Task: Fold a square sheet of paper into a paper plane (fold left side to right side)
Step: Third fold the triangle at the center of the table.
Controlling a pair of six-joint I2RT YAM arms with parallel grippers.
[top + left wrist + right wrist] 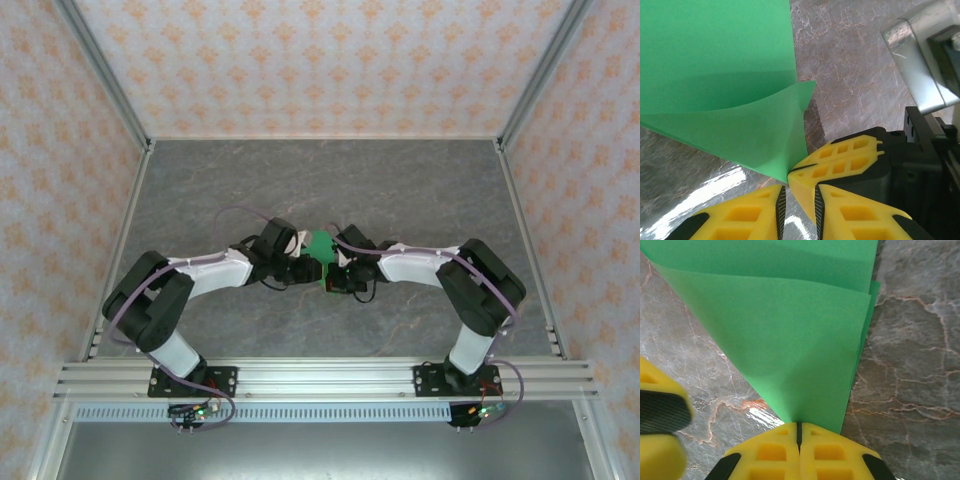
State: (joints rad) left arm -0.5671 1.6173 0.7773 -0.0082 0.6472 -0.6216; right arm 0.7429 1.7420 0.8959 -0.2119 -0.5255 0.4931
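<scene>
Pinching a raised corner of the thin bright green square sheet of paper, the right gripper is clamping its jaws fully together on it. The sheet is lying mid-table between the two arms, one flap curling up off the grey marbled tabletop. The left gripper is hovering just beside that same corner, its jaws standing narrowly apart and apparently gripping nothing. The left-to-right fold seems to be in hand but unfinished. The next move is likely calling for keeping the corner held at the far edge, then pressing the crease flat without sliding the lower layer.
</scene>
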